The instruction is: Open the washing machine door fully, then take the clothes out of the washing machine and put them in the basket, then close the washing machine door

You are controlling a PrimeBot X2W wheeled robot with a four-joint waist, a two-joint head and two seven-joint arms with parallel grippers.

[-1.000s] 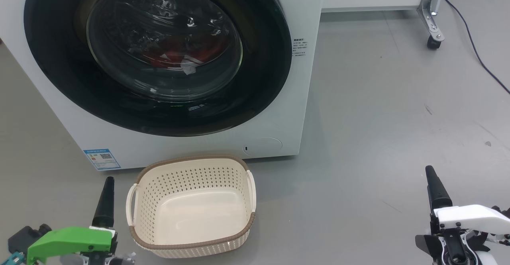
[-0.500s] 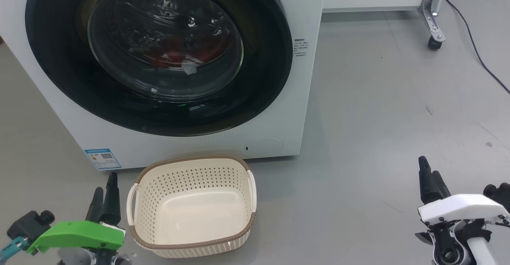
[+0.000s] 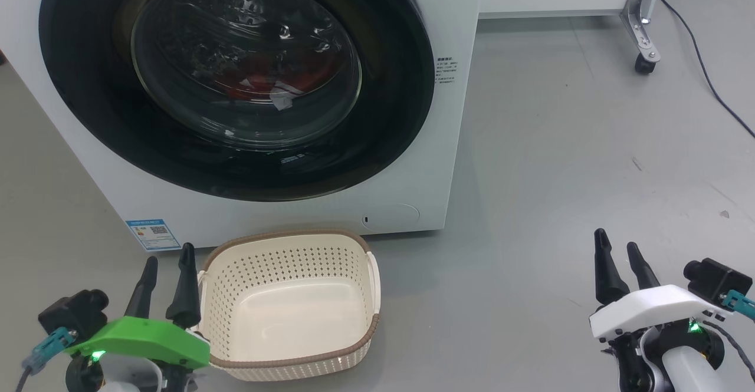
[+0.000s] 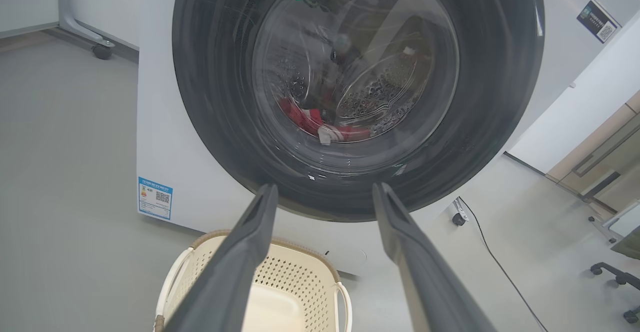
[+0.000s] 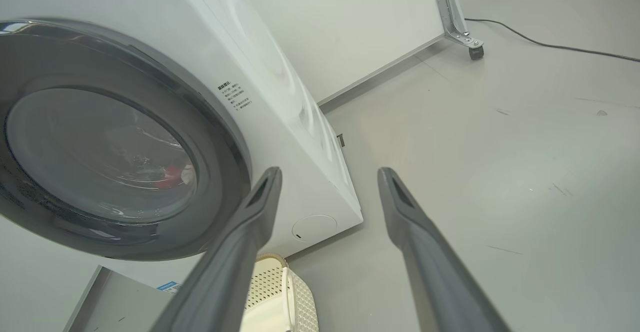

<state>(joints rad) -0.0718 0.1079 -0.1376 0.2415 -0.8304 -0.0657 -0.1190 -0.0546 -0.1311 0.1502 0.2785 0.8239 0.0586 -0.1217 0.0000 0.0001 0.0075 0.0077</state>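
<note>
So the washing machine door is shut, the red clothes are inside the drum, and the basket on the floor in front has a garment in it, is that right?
No, the basket is empty, as the head view shows. The rest holds: the washing machine door is shut and the red clothes are inside the drum.

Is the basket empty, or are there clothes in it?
Empty. The basket shows its bare cream bottom, with nothing lying in it. The red clothes lie behind the glass of the washing machine door.
</note>
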